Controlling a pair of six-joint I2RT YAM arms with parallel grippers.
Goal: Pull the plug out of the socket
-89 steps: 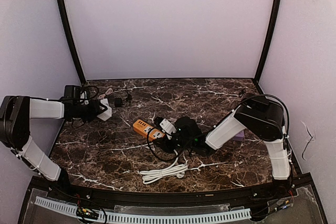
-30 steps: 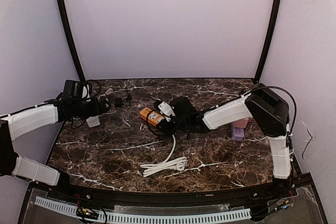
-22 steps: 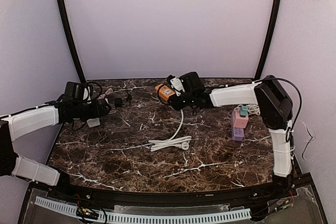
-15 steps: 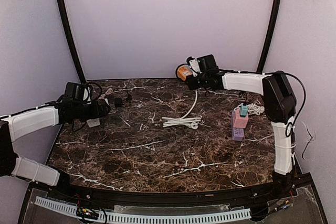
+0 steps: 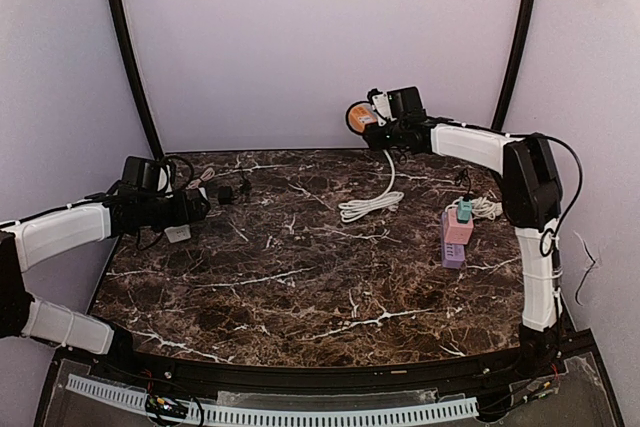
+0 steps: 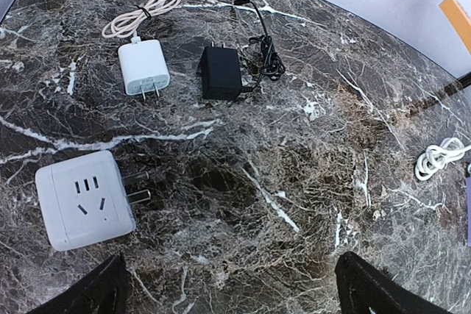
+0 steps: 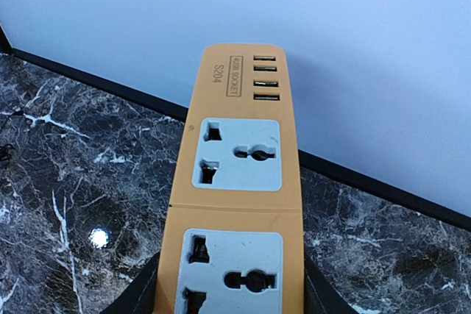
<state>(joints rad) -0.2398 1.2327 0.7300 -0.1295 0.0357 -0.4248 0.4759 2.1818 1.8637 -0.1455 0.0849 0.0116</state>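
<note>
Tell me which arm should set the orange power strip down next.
Right. The right gripper holds the power strip aloft by the back wall; the left gripper hangs open near the white adapter, far off.

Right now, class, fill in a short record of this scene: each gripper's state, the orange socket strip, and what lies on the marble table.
Right gripper: shut on the orange plastic power strip, raised near the back wall
Sockets in view: two, both empty
Cable: white cord hanging to a coil on the dark marble table
Left gripper: open, holding nothing, over the table's left side
Below left gripper: white cube adapter, white flat charger, black charger, lying apart
</note>
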